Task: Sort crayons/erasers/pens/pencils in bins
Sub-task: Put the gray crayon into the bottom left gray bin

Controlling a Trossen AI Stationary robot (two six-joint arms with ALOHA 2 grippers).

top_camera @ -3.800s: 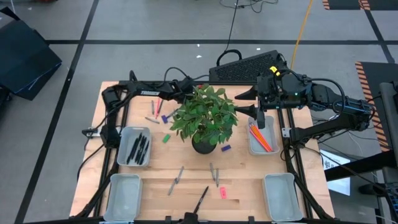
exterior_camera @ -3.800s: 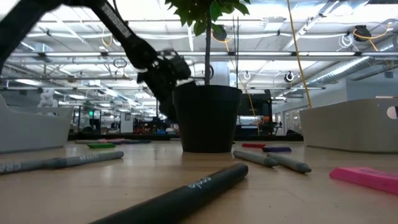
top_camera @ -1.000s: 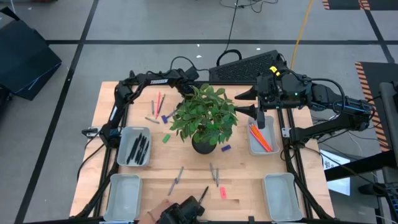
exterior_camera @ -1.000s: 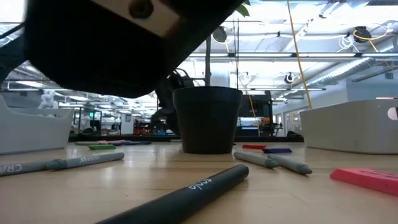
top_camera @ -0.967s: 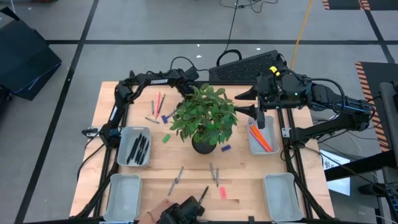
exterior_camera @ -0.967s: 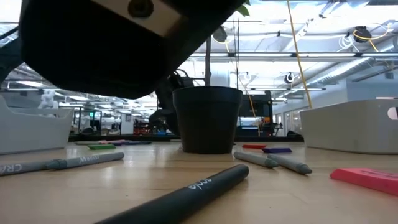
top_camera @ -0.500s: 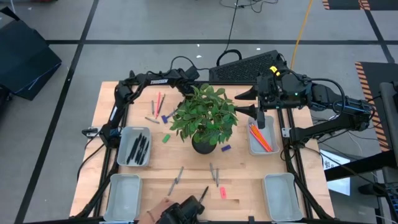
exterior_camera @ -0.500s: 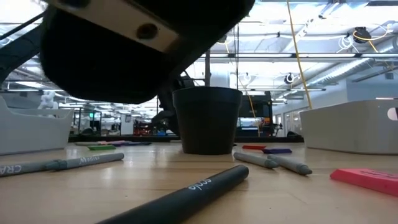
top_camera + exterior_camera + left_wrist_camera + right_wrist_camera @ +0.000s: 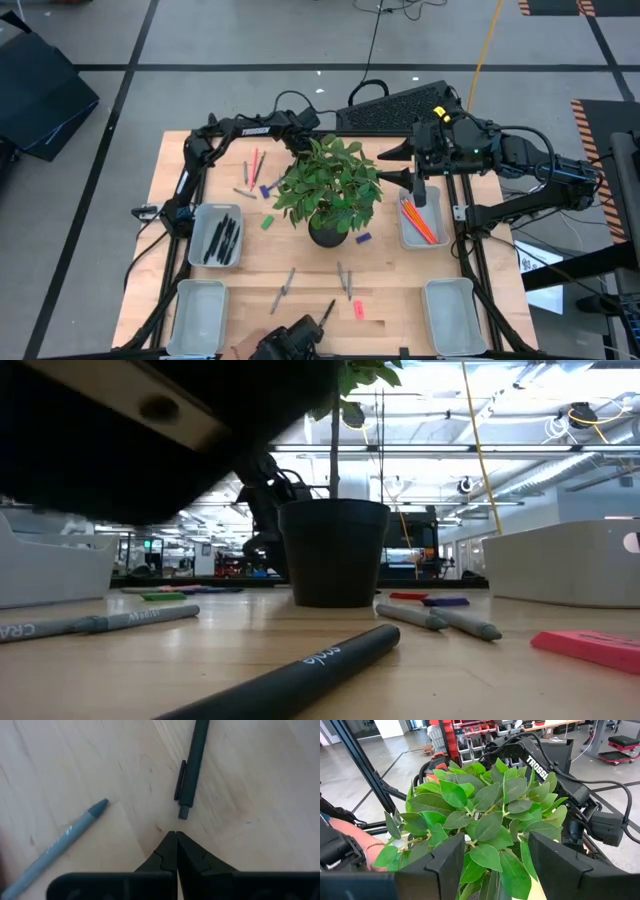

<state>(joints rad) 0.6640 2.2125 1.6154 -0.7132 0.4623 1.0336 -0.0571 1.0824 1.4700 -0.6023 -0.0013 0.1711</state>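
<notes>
Low view: big dark blurred object blocks upper left. Plant foliage hides left pincer in high view; near pen cropped.

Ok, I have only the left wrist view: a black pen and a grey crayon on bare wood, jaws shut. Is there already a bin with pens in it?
Observer: Yes. The left-side bin holds several black pens.
Operator: Where is the other arm?
Observer: The right gripper hangs over the pencil bin, jaws open, orange pencils below it.
Operator: Is something at the front edge?
Observer: A dark object sits there, beside a loose pen.
</notes>
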